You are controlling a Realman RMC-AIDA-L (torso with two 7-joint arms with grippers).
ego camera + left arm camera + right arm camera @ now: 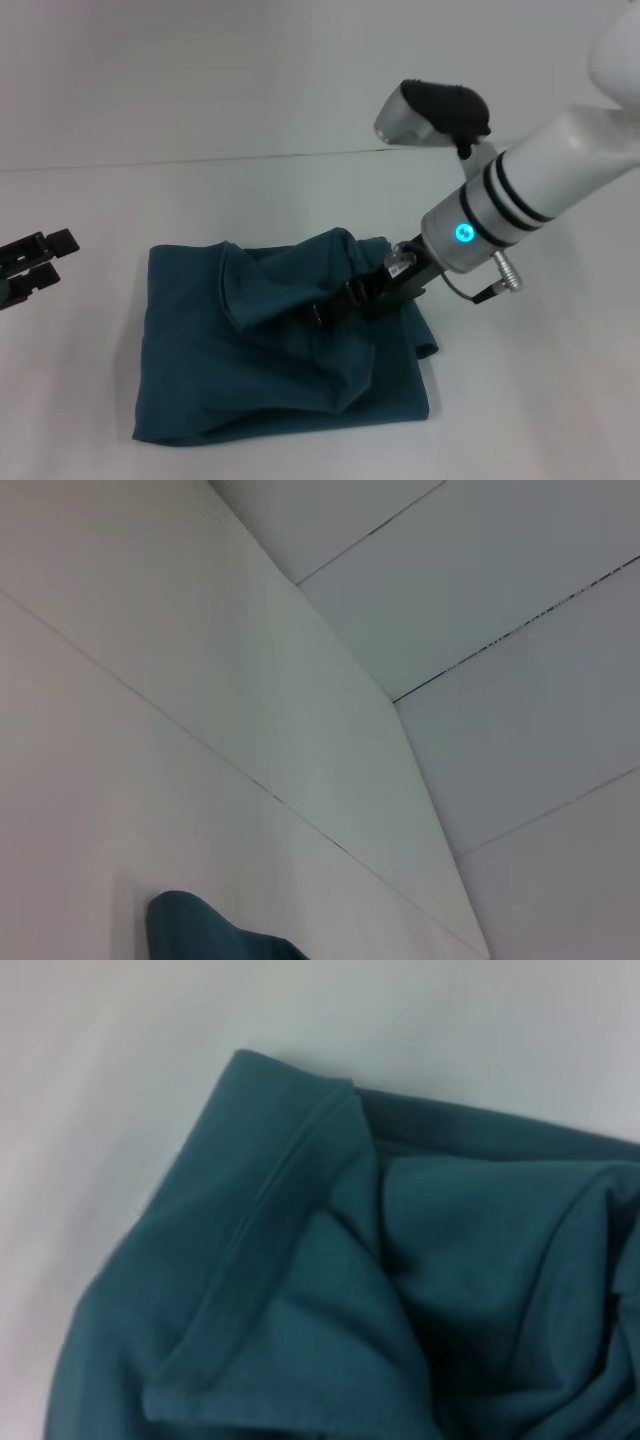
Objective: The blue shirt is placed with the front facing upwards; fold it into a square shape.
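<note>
Pinching a raised fold of the blue shirt (270, 350), right hand (345, 298) clamped on the cloth above the crumpled, roughly folded heap on the white worktop (540, 400), left hand (30, 265) well off to the side, fingers apart, clear of the fabric.

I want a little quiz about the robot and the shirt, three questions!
1. True or false: the teal-blue cotton shirt lies bunched in a rough block on the white table.
2. Which gripper is over the shirt?
A. right gripper
B. left gripper
3. Fill in: the left gripper waits off the shirt, at the table's ____ edge.

Key: 1 true; 2 A; 3 left.
</note>
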